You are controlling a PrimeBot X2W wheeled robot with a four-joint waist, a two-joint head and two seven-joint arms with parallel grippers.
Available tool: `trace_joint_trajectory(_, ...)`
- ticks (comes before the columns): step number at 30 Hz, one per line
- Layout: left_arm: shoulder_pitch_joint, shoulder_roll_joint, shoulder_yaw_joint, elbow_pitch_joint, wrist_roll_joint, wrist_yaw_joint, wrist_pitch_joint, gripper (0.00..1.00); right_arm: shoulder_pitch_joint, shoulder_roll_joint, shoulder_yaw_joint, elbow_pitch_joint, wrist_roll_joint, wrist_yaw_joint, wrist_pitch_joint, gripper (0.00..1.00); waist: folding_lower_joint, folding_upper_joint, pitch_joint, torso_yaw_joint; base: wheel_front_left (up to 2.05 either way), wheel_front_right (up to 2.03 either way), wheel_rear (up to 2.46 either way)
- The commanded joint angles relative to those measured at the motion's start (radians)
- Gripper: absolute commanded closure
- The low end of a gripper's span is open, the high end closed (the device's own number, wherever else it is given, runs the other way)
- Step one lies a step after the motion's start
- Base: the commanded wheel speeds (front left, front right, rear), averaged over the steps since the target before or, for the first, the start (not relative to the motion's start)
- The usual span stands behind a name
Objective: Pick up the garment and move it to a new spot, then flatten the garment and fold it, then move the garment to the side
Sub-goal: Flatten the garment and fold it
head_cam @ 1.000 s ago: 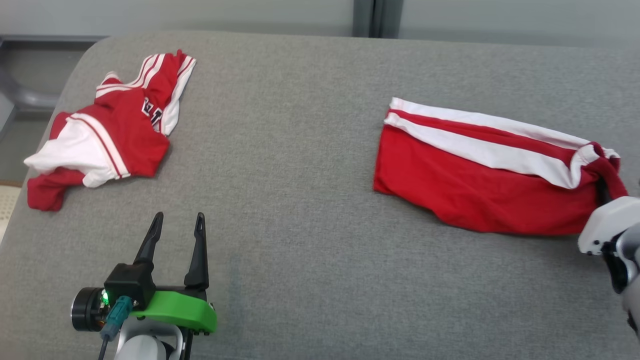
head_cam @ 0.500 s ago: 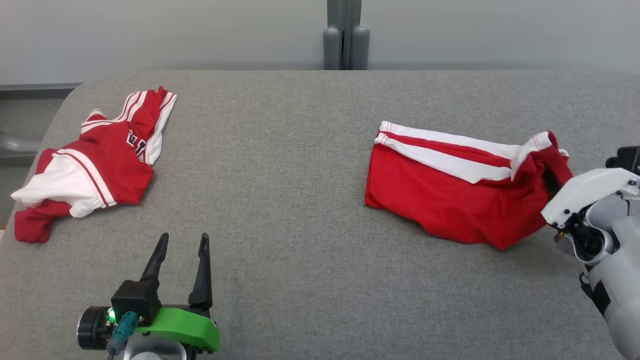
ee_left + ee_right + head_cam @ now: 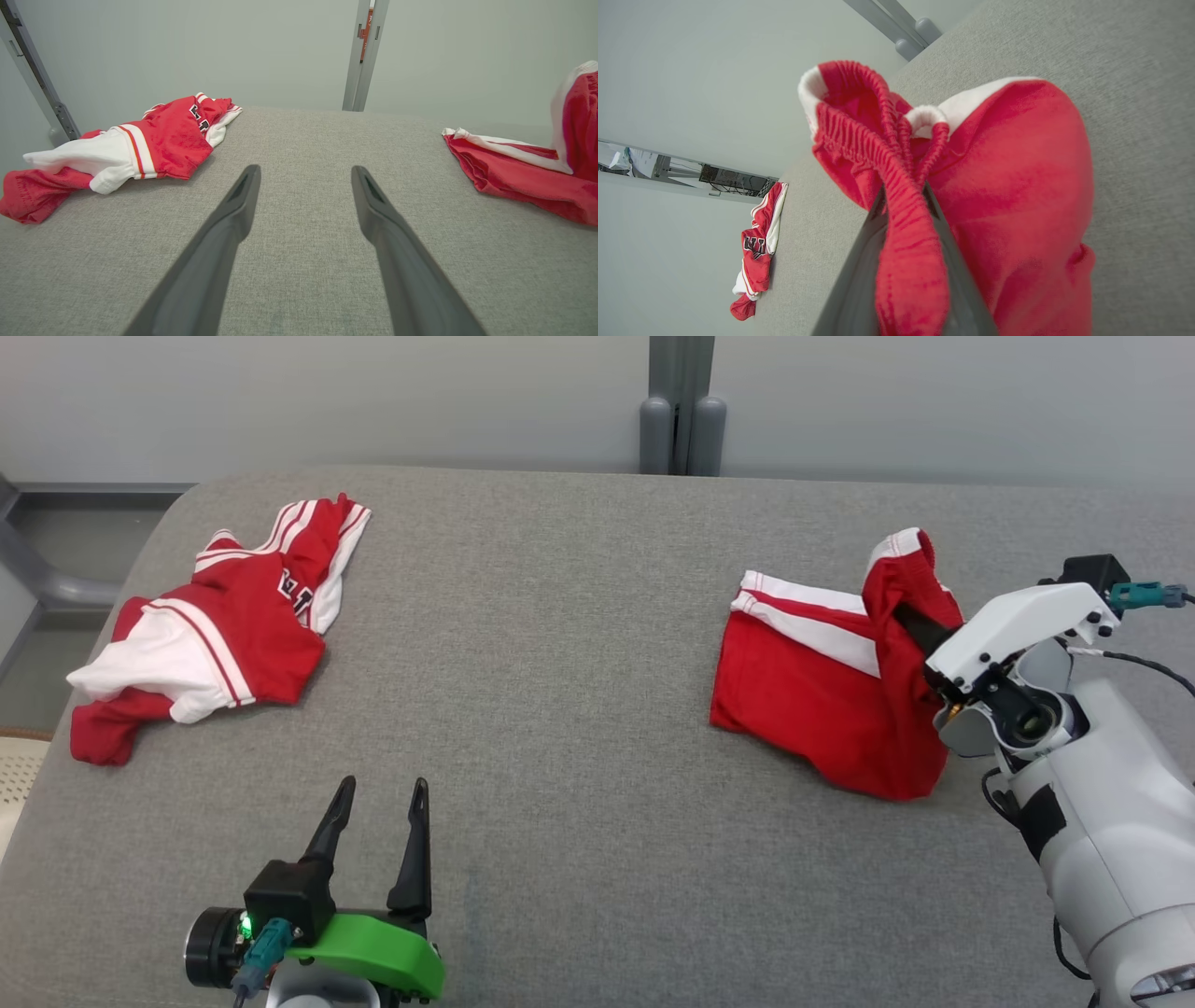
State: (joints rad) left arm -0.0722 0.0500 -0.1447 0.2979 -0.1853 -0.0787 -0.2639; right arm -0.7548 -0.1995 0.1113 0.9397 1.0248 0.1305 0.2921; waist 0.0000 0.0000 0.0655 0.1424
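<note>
- Two claws: my right gripper [image 3: 920, 627] pinches the waistband of the red shorts [image 3: 812, 700] and lifts that end.
- The rest of the shorts lies on the right side of the grey table [image 3: 579, 616].
- My left gripper [image 3: 382, 786] is spread wide, holding nothing.
- I think the pick-up is underway; flattening, folding and putting aside are left.

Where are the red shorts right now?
In the head view the red shorts lie on the right side of the grey table, their waistband end raised and pinched in the right tool, far across from the jersey at the left.
</note>
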Motion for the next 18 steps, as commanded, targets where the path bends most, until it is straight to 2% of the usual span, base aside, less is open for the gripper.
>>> trace_joint_trajectory(1, -0.013, 0.001, -0.007, 0.002, -0.010, 0.004, -0.001, 0.00, -0.017, 0.008, 0.001, 0.010, -0.005, 0.000, 0.000, 1.00, 0.0000, 0.0000, 0.007, 0.020, 0.00, 0.00, 0.00)
trace_joint_trajectory(11, -0.046, 0.001, -0.068, 0.002, -0.040, 0.024, -0.001, 0.00, -0.102, 0.077, -0.022, 0.136, -0.034, 0.000, -0.075, 1.00, 0.0000, 0.0000, 0.051, 0.080, 0.00, 0.00, 0.00)
trace_joint_trajectory(14, -0.056, 0.001, -0.083, 0.004, -0.046, 0.030, -0.001, 0.00, -0.121, 0.080, -0.013, 0.176, -0.061, 0.000, -0.106, 1.00, 0.0000, 0.0000, 0.062, 0.092, 0.00, 0.00, 0.00)
trace_joint_trajectory(15, -0.060, 0.001, -0.091, 0.005, -0.049, 0.031, -0.001, 0.00, -0.123, 0.079, -0.005, 0.191, -0.075, 0.000, -0.118, 0.69, 0.0000, 0.0000, 0.064, 0.095, 0.00, 0.00, 0.00)
trace_joint_trajectory(16, -0.062, 0.001, -0.095, 0.007, -0.050, 0.034, -0.001, 0.00, -0.124, 0.082, -0.003, 0.199, -0.079, 0.000, -0.126, 0.28, 0.0000, 0.0000, 0.065, 0.097, 0.00, 0.00, 0.00)
trace_joint_trajectory(17, -0.064, 0.001, -0.098, 0.008, -0.053, 0.036, -0.001, 0.00, -0.123, 0.084, 0.001, 0.206, -0.084, 0.000, -0.135, 0.00, 0.0000, 0.0000, 0.066, 0.099, 0.00, 0.00, 0.00)
trace_joint_trajectory(18, -0.065, 0.001, -0.099, 0.009, -0.053, 0.036, -0.001, 0.00, -0.123, 0.084, 0.008, 0.203, -0.092, 0.000, -0.143, 0.00, 0.0000, 0.0000, 0.066, 0.099, 0.00, 0.00, 0.00)
